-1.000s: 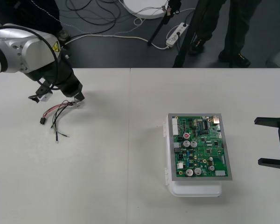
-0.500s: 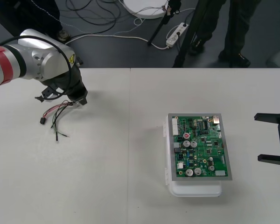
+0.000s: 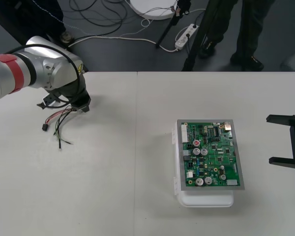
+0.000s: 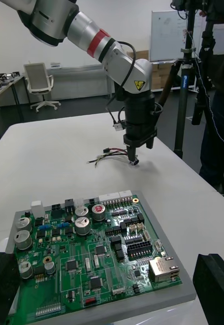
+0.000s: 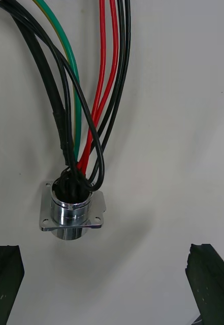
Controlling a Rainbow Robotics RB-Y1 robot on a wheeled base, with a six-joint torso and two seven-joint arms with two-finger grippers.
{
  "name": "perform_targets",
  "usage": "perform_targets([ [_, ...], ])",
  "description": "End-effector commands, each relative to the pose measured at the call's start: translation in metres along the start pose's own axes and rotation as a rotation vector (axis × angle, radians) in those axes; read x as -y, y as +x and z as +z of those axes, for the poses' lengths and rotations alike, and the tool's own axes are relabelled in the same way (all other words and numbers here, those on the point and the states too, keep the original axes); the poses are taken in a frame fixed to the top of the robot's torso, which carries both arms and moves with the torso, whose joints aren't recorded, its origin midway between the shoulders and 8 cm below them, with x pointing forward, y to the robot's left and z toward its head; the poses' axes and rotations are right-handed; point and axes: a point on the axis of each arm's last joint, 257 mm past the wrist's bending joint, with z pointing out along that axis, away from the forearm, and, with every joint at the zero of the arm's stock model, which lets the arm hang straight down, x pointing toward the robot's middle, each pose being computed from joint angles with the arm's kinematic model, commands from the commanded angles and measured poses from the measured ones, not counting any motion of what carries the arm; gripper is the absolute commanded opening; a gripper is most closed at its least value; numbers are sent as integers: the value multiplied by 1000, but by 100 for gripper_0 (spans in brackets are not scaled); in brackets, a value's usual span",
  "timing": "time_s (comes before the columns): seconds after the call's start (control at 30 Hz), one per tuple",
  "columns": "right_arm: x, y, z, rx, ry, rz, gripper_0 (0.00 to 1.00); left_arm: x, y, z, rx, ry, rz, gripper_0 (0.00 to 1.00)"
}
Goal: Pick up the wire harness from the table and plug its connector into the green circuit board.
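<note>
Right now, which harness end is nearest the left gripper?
The round flanged metal socket, just ahead of the left gripper; the black plug lies farther off.

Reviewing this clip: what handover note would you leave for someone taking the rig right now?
Left pincer: open, poised over the metal socket, nothing gripped.
Right pincer: open, parked at the right edge of the table.
Wire harness lies on the table's left side; its black plug is on the table, not in the green circuit board.
Done: approach. Remaining: grasp, carry, plug in.
</note>
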Motion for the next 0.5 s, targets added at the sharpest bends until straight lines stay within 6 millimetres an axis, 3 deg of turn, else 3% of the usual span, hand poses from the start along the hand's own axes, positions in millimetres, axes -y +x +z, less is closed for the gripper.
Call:
perform_targets([
  [0.03, 1, -7, 3, 32, -30, -99, 100, 11, 18, -8, -31, 38, 125, 94],
  [0.5, -20, -12, 4, 106, -55, -150, 100, -14, -1, 12, -1, -14, 126, 94],
])
